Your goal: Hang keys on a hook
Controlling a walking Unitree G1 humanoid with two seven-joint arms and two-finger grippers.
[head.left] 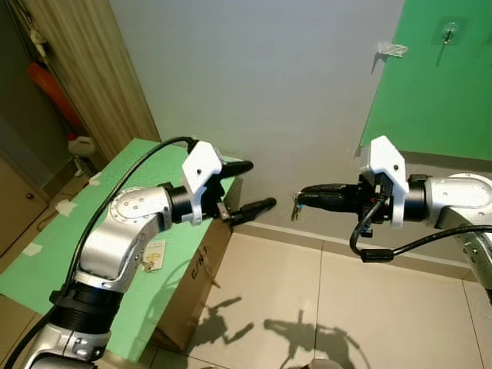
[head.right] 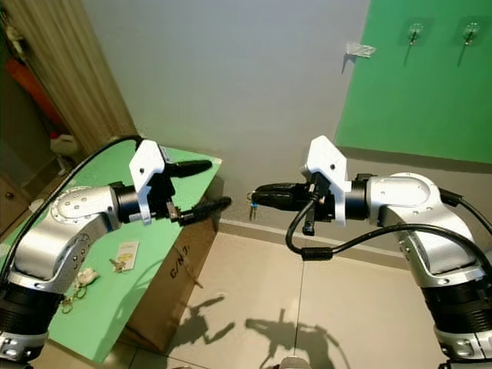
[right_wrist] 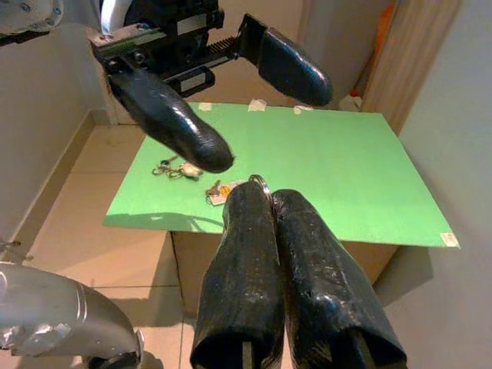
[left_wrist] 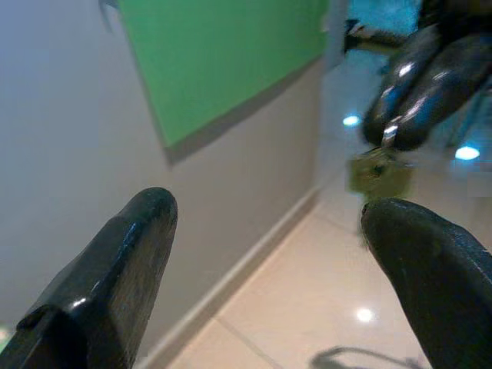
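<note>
Right pincer (head.right: 252, 197): your fingers are pressed together on the key (head.left: 294, 207), a small brass piece dangling from the tips over the tiled floor (head.left: 323, 292).
Left pincer (head.right: 207, 187): fingers spread wide, nothing in them, pointing at the right one across a gap.
Hooks (head.right: 415, 32): on the green panel (head.right: 419, 100), up and to your right; your right arm is the nearer.
More keys (head.right: 75, 286): lying on the green worktop (head.right: 108, 315), near its front edge.
Next: I'd judge a lift toward the panel.

The cardboard box (head.right: 181, 284) side carries dark printed characters, too small and angled to be read.
</note>
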